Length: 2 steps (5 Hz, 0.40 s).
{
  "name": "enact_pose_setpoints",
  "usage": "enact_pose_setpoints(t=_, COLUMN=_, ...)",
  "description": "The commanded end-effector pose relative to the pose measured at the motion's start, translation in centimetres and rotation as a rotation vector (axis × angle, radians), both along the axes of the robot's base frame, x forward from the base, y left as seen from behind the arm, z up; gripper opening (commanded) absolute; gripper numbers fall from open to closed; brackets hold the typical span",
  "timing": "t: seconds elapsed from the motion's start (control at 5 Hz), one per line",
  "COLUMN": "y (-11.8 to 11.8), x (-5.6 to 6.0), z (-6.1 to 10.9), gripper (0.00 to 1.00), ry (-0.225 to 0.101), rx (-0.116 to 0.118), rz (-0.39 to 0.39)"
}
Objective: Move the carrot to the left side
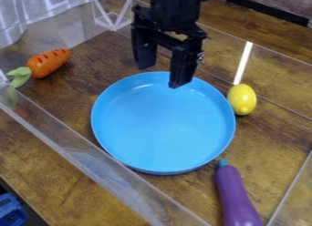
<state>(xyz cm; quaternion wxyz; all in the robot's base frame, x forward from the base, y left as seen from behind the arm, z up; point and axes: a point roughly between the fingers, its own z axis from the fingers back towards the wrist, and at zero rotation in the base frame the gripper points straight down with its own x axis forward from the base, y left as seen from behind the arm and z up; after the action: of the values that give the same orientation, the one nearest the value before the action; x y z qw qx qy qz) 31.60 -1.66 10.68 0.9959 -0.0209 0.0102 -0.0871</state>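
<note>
Here the claw (163, 69) hangs wide apart, holding nothing.

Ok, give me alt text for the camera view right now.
An open black end effector hangs over the far rim of an empty blue plate on a wooden table. The carrot lies far left, a lemon right, an eggplant at front.

Open end effector (163, 69) above blue plate (146, 143)
</note>
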Motion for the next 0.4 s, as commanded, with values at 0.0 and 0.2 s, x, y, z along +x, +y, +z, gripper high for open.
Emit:
enact_pose_setpoints(t=0.0, y=0.27, x=0.27, z=1.45, gripper=1.0, ry=-0.047, rx=-0.007, rz=0.026)
enact_pose_setpoints(t=0.2, y=0.1, x=0.27, z=1.75, gripper=1.0, ry=-0.048, rx=-0.006, rz=0.005)
